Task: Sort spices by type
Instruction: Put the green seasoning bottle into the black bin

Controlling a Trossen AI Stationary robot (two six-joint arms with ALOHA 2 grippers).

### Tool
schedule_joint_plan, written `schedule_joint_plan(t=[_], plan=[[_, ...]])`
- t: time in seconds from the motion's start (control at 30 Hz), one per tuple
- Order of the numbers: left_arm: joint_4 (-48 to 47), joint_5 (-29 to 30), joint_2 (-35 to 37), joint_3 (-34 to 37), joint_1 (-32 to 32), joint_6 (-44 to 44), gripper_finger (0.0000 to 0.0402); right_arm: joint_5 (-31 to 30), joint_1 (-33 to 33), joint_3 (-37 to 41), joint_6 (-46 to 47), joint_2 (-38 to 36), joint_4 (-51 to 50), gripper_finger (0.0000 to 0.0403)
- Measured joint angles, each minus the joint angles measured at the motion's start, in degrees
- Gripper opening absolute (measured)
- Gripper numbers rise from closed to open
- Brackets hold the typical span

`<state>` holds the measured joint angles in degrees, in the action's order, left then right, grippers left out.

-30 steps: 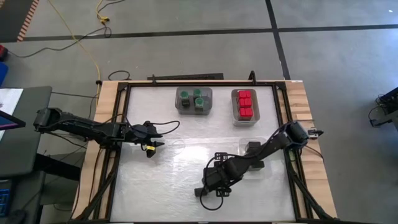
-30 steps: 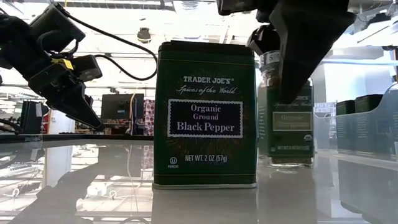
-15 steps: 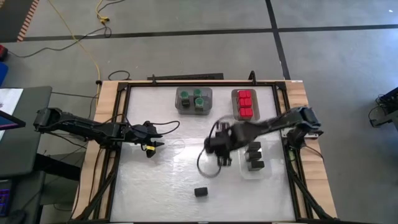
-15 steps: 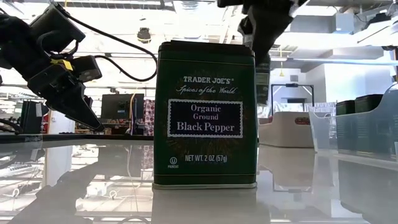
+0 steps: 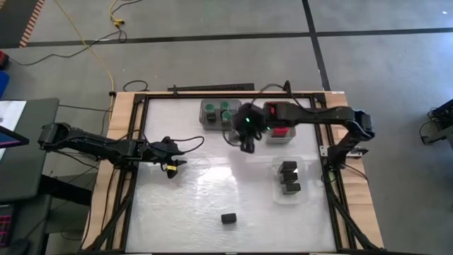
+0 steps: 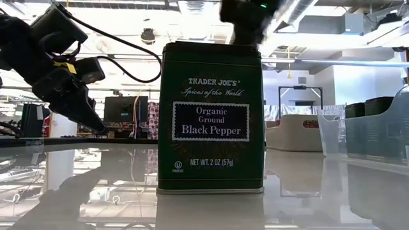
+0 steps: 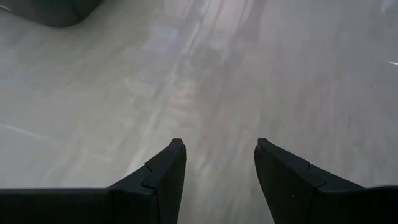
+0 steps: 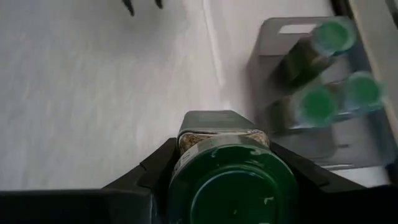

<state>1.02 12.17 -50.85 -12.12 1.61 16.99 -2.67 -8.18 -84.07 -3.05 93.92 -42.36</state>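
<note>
Green-lidded jar (image 8: 227,180) clamped in right gripper (image 5: 247,127) beside grey tray (image 8: 273,37); left gripper (image 7: 217,171) apart.

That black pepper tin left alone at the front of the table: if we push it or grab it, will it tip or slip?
The pepper tin is boxy with a flat base, so it probably slides rather than rolls. It stands tall, so a high push may topple it. Its glossy sides and the shiny table suggest a slippery grip.

1. The green-lidded jar (image 8: 231,180) is cut off by the right wrist view's lower edge.
2. The right hand (image 6: 246,22) is blurred and half behind the black pepper tin (image 6: 211,118) in the low view.
3. The dark tins in the clear tray (image 5: 288,178) are too small to read from above.
</note>
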Motion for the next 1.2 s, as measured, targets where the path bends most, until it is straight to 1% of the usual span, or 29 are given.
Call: schedule_joint_plan(t=[0.13, 0.23, 0.33, 0.47, 0.57, 0.63, 0.73, 0.93, 1.03, 1.2], plan=[[0.2, 1.0, 0.0, 0.0, 0.0, 0.0, 0.0183, 1.2, -2.6, -13.0, -4.3, 7.2, -6.0, 0.0218], [0.4, 1.5, 0.0, 0.0, 0.0, -0.3, 0.0183, 1.5, -4.2, -24.1, -7.4, 14.5, -12.0, 0.0218], [0.6, 2.4, 0.0, 0.0, -0.1, -0.4, 0.0183, 3.7, -5.5, -34.3, -10.0, 22.1, -15.8, 0.0218], [0.6, 2.7, 0.0, 0.0, -0.1, -1.6, 0.0183, 4.5, -6.7, -45.1, -13.2, 30.9, -18.2, 0.0218], [0.6, 2.7, 0.0, 0.0, -0.1, -1.6, 0.0183, 4.6, -7.7, -51.1, -14.7, 35.8, -19.4, 0.0218], [0.4, 2.7, 0.0, 0.0, -0.1, -1.6, 0.0183, 4.9, -8.3, -50.2, -16.0, 36.7, -18.3, 0.0218], [-0.3, 2.7, 0.0, 0.0, -0.1, -1.6, 0.0183, 5.0, -9.5, -49.3, -16.6, 36.9, -20.0, 0.0219], [-0.3, 2.7, 0.0, 0.0, -0.1, -1.6, 0.0183, 5.7, -11.1, -49.1, -17.9, 36.8, -16.7, 0.0219], [-0.3, 2.7, 0.0, 0.0, -0.1, -1.6, 0.0183, 6.4, -11.2, -48.4, -18.3, 36.8, -16.6, 0.0219], [-0.3, 2.6, 0.0, 0.0, -0.1, -1.5, 0.0183, 7.0, -11.4, -47.5, -18.5, 39.1, -17.6, 0.0220]])
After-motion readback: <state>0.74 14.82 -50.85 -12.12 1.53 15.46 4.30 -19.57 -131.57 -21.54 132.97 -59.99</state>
